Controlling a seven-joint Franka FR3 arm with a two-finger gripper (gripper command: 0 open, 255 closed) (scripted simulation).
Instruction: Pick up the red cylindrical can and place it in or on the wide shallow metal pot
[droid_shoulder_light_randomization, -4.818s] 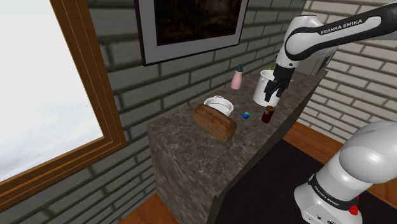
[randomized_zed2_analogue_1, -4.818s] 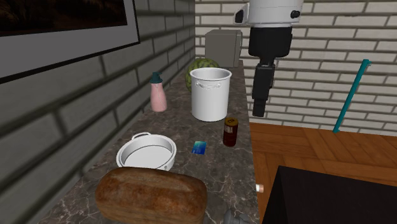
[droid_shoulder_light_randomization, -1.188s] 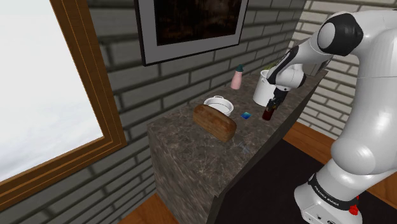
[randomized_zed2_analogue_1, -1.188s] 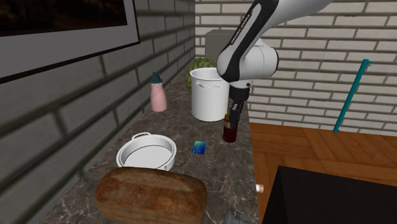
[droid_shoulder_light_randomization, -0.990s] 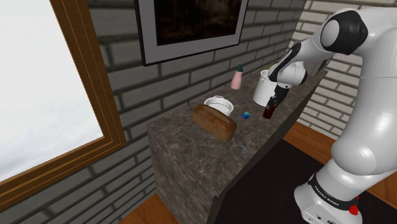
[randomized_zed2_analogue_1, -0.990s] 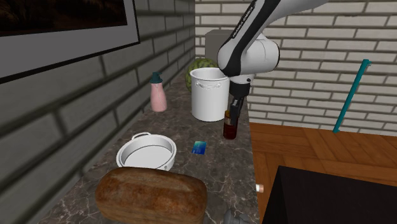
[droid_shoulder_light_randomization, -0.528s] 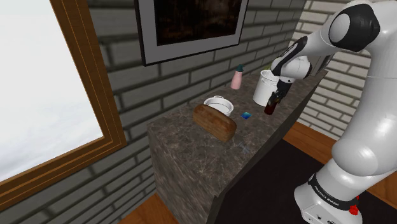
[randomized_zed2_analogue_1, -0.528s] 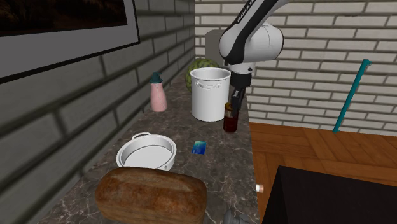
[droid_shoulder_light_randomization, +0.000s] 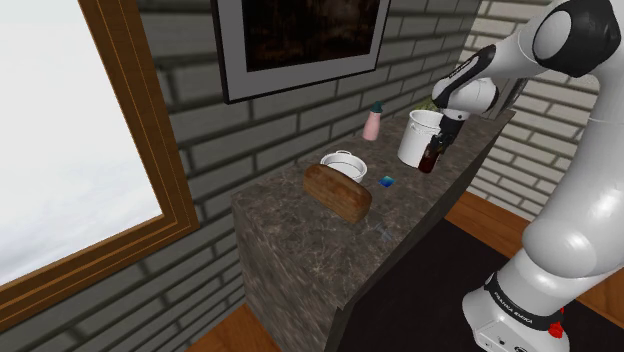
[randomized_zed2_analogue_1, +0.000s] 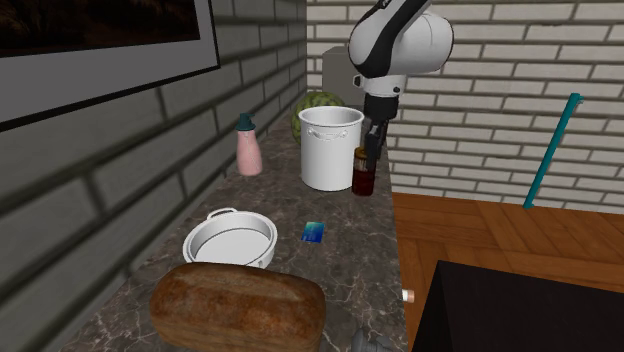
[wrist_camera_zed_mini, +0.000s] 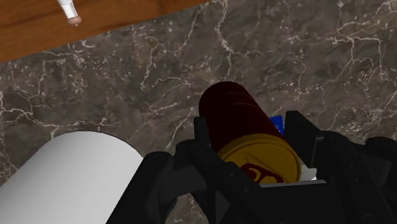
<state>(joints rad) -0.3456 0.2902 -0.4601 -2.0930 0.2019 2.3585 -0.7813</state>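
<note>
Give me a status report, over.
Pincer shut on dark red can. Can held beside tall white pot. Shallow pot empty; only flat blue card between.

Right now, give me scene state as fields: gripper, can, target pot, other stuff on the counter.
gripper: shut on the can
can: dark red, gold top, beside the tall white pot
shallow pot: white, empty, next to the bread loaf, apart from the can
counter: small blue card roughly between can and shallow pot
also there: pink bottle, watermelon
</note>
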